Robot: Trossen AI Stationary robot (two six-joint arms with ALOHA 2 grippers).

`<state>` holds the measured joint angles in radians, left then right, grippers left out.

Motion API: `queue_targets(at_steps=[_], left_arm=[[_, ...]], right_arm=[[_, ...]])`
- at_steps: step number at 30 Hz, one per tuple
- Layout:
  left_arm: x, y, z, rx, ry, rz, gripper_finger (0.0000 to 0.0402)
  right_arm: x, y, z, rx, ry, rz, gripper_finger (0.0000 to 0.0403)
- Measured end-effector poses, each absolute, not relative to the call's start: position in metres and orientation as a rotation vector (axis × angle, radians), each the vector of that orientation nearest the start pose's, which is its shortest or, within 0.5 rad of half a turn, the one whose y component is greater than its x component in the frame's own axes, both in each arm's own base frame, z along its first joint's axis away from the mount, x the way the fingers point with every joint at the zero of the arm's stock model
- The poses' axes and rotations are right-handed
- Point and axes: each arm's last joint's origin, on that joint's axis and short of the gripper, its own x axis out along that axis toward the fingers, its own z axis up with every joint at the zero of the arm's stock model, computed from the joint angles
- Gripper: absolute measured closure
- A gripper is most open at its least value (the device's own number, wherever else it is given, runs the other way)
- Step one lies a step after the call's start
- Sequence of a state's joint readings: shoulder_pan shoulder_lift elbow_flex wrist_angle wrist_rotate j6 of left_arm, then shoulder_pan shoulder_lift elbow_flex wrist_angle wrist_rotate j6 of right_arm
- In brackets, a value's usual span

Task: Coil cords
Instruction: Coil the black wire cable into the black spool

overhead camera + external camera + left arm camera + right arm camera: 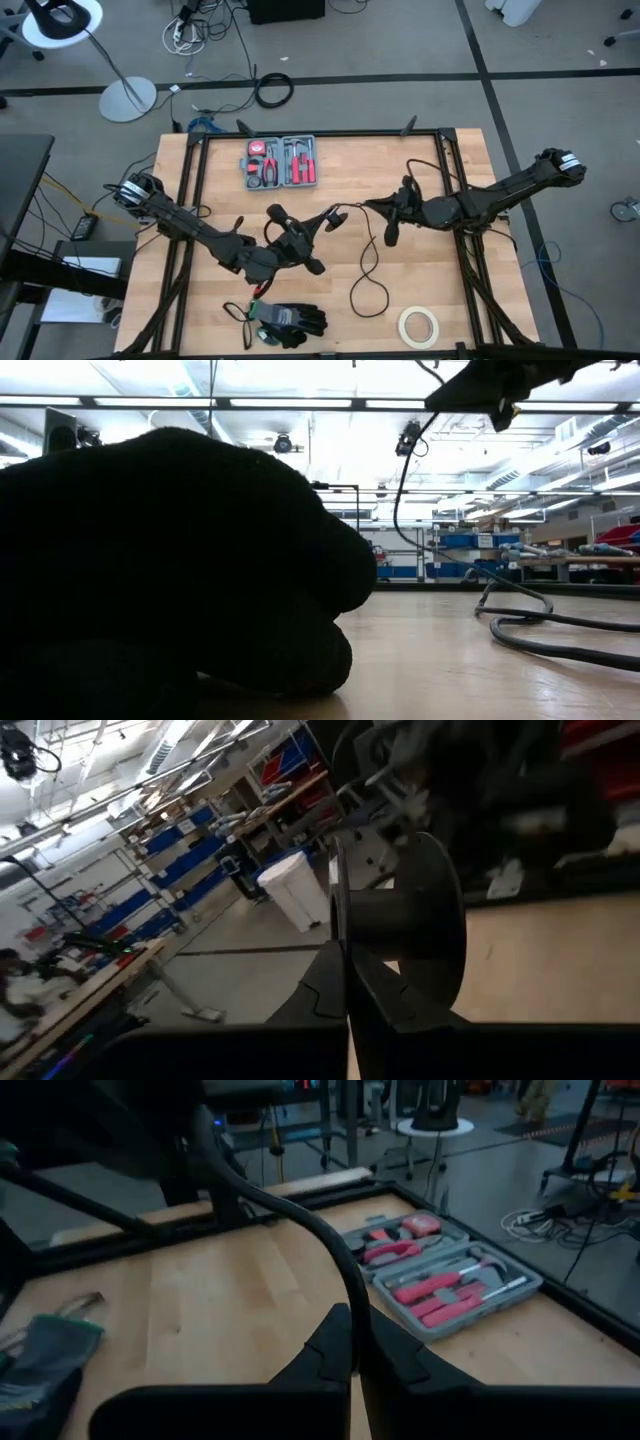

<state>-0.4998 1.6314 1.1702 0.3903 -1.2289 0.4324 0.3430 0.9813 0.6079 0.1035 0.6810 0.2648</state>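
Cord (368,262) — held in both claws, barely coiled yet.

The left claw (330,217) is clenched on one end of the cord, a dark disc-like plug or spool showing just past its fingers in the left wrist view; the right claw (378,207) is clenched on the cord too, the black line running up out of its fingertips (345,1350). Between the two claws the cord hangs in a short span, and below the right claw it drops to the table (450,290) in one loose loop. No tidy coil shows anywhere, so I judge the winding is still nearly all to do — that trailing loop has yet to be gathered in. The toolkit (282,162) lies beyond the left claw, the gloves (290,322) on its near side.
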Motion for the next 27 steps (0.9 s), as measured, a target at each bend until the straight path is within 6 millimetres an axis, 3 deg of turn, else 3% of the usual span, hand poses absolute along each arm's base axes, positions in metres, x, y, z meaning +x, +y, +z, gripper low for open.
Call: queue_targets(at_steps=[12, 27], left_arm=[[0.331, -0.137, 0.301, 0.515, 0.268, 0.791, 0.0401], [0.333, -0.134, 0.300, 0.465, 0.247, 0.775, 0.0401]], right_arm=[[0.207, 0.076, 0.287, 0.158, -0.024, -0.188, 0.0398], [0.242, 0.096, 0.281, 0.132, -0.122, -0.038, 0.0399]])
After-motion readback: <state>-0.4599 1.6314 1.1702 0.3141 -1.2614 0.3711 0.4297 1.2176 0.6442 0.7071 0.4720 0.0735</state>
